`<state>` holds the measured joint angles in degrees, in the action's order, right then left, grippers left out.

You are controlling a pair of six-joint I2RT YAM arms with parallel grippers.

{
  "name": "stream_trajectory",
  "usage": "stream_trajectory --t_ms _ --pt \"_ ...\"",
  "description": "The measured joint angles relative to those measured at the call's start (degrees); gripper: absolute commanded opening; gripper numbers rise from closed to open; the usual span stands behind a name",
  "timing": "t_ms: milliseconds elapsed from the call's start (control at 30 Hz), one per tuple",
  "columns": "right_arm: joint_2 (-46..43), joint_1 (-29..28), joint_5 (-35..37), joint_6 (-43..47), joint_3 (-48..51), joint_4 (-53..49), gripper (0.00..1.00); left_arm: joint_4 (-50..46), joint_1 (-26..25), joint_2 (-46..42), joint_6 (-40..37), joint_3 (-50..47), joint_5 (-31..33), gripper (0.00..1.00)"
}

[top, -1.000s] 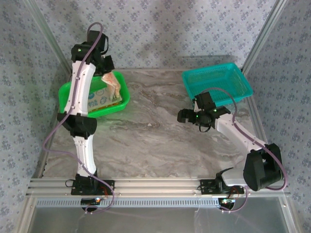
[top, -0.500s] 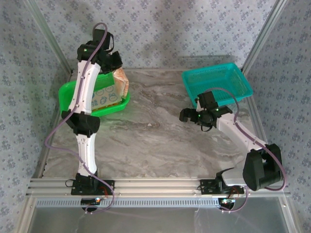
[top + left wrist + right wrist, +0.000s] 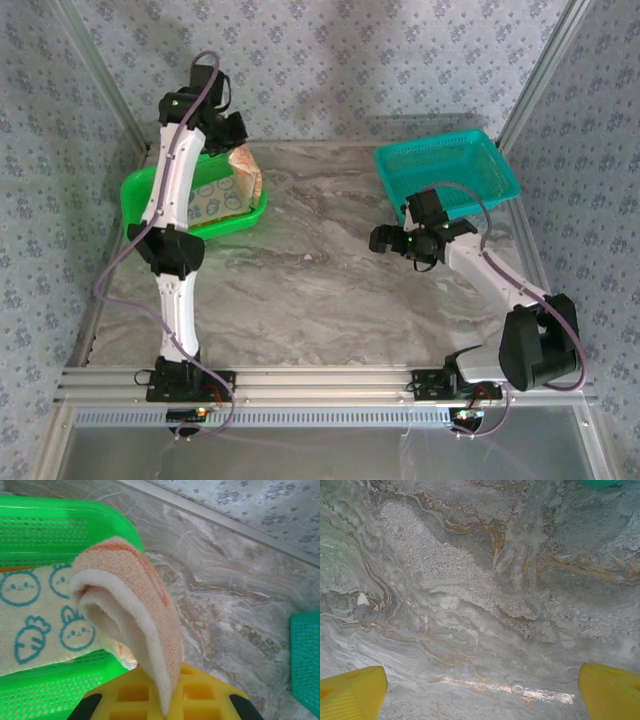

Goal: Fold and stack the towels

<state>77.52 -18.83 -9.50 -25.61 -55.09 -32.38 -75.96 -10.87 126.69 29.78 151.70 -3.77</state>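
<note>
The left pincer (image 3: 165,700), clamped on the peach towel (image 3: 131,605), holds it hanging long-axis down over the right end of the green basket (image 3: 135,190) at far left, with bare counter (image 3: 310,290) to its right and the right pincer (image 3: 380,238) gaping wide, well apart.

Top view high at near edge, overlooking whole table (image 3: 320,290); wrist views close, angled down onto same table.

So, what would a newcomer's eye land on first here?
The left gripper, shut on a peach towel, dangles it over the rim of the green basket at far left, where a bunny-print towel lies. The right gripper hovers open above the bare marble table beside the teal basket.
</note>
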Motion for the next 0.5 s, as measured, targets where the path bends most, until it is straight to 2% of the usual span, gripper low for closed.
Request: stream_trajectory --t_ms 200,500 --pt "1.3 -0.6 0.0 0.0 0.0 0.3 1.00 0.0 3.2 -2.3 -3.2 -6.7 0.4 0.00" --pt "3.8 -3.0 0.1 0.0 -1.3 0.5 1.00 1.3 9.2 -10.3 -7.6 -19.2 2.3 0.00"
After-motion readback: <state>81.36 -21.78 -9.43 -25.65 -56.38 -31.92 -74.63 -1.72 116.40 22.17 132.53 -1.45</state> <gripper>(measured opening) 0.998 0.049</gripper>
